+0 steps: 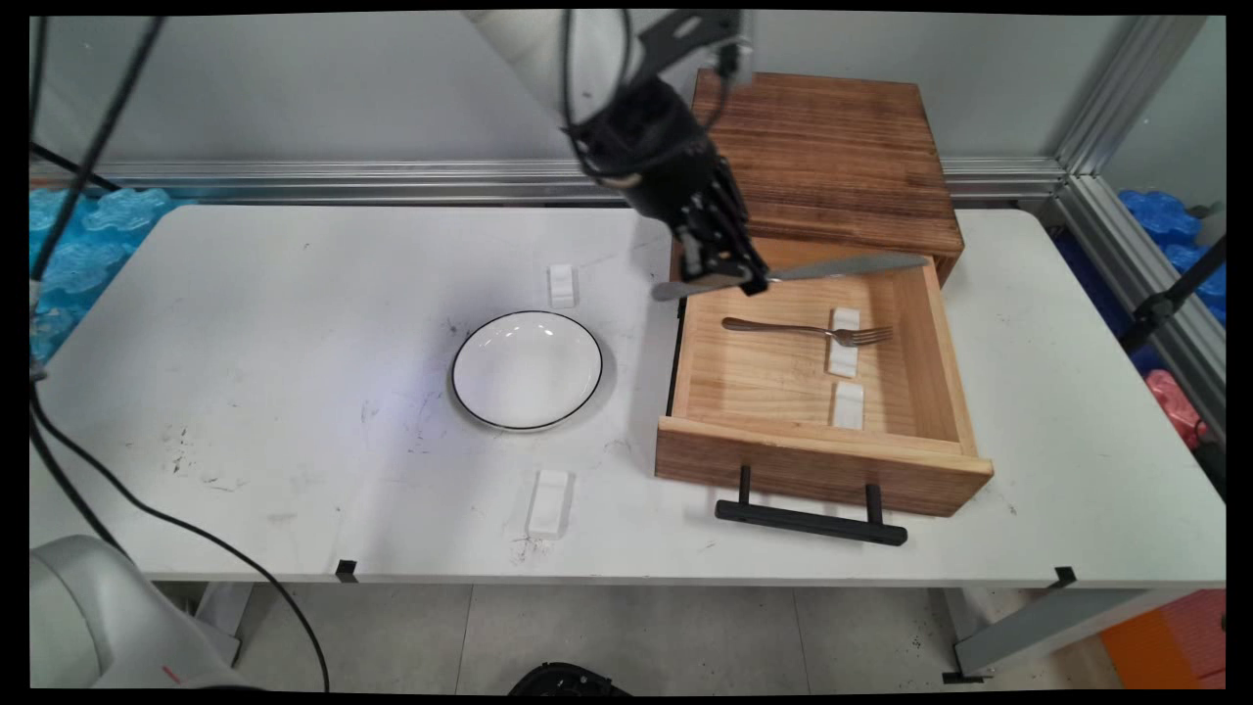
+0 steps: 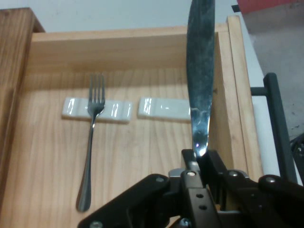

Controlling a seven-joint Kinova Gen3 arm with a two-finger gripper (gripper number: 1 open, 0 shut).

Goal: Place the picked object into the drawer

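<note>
My black gripper (image 1: 726, 278) (image 2: 197, 164) is shut on a steel table knife (image 1: 842, 266) (image 2: 200, 71), held level above the back of the open wooden drawer (image 1: 822, 460) (image 2: 232, 95). The blade points to the right over the drawer. Inside the drawer a fork (image 1: 808, 330) (image 2: 91, 142) lies with its tines on a white rest (image 1: 843, 343) (image 2: 96, 110). A second white rest (image 1: 848, 404) (image 2: 164, 108) lies bare beside it. The drawer belongs to a dark wooden cabinet (image 1: 832, 157) (image 2: 12, 57).
A white plate with a dark rim (image 1: 527, 370) sits on the table left of the drawer. Small white rests lie behind the plate (image 1: 561, 284) and in front of it (image 1: 548, 502). The drawer's black handle (image 1: 811, 519) (image 2: 278, 123) juts toward the table's near edge.
</note>
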